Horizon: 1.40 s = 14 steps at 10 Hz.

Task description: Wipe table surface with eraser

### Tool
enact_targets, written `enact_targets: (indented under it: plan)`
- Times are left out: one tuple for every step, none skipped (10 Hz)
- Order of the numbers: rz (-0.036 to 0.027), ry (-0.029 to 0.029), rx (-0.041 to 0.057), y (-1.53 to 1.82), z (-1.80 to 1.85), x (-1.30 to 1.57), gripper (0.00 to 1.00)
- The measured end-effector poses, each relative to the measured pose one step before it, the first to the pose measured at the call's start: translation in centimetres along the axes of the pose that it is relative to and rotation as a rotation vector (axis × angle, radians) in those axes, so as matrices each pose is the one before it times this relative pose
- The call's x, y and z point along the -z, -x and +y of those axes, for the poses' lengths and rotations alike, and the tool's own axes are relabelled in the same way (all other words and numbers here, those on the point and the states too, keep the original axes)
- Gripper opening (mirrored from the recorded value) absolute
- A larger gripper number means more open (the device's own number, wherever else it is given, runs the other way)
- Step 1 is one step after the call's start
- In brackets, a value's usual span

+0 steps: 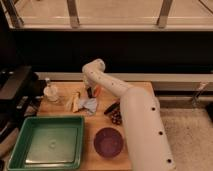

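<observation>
My gripper [90, 93] hangs down from the white arm [131, 107] over the back middle of the wooden table [142, 90]. It sits just behind a blue-grey cloth [90, 105], with a yellow item [75, 102] to its left and an orange item [98, 91] to its right. A dark flat object [112, 107], possibly the eraser, lies to the right of the cloth, apart from the gripper. I cannot tell whether the gripper holds anything.
A green tray [20, 145] fills the table's front left. A purple bowl [107, 141] sits front centre, with a dark red item [116, 118] behind it. A white bottle [50, 91] stands at the back left. Black equipment [12, 90] stands left of the table.
</observation>
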Motion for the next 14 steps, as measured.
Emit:
enact_targets:
  plan:
    - [0.00984,0.00364,0.00999,-1.180,0.026,-0.398,0.00]
    - [0.01003,-0.01184,0.01146,-1.005,-0.593,-0.348,0.00]
    - [0.01036,-0.02301,0.01728,-0.876,-1.277,-0.465,0.00]
    - [0.00603,-0.01578,0.00986,-0.304,-0.917,-0.160,0.00]
    - [0.00619,-0.02538,0.01003,-0.152,-1.373,-0.174,0.00]
    - [-0.00065,-0.02562,0.00783,0.368,-1.217,-0.039,0.00]
    - [-0.00608,-0.01966,0.00539,0.908,-0.560,0.319,0.00]
    - [-0.01383,-0.00470,-0.00600,1.073,-0.098,0.327,0.00]
    - [-0.01546,-0.00208,-0.00863,1.025,0.054,0.295,0.00]
    - [-0.02416,0.01061,-0.01634,1.269,0.887,0.402,0.00]
    - [-0.01973,0.01531,-0.01680,0.934,1.151,0.310,0.00]
    - [-0.01458,0.01571,-0.01526,0.598,1.163,0.197,0.00]
    - [-0.00901,0.02014,-0.00996,0.244,1.004,0.111,0.00]
    - [0.00421,0.01983,-0.00631,-0.522,0.796,0.080,0.00]
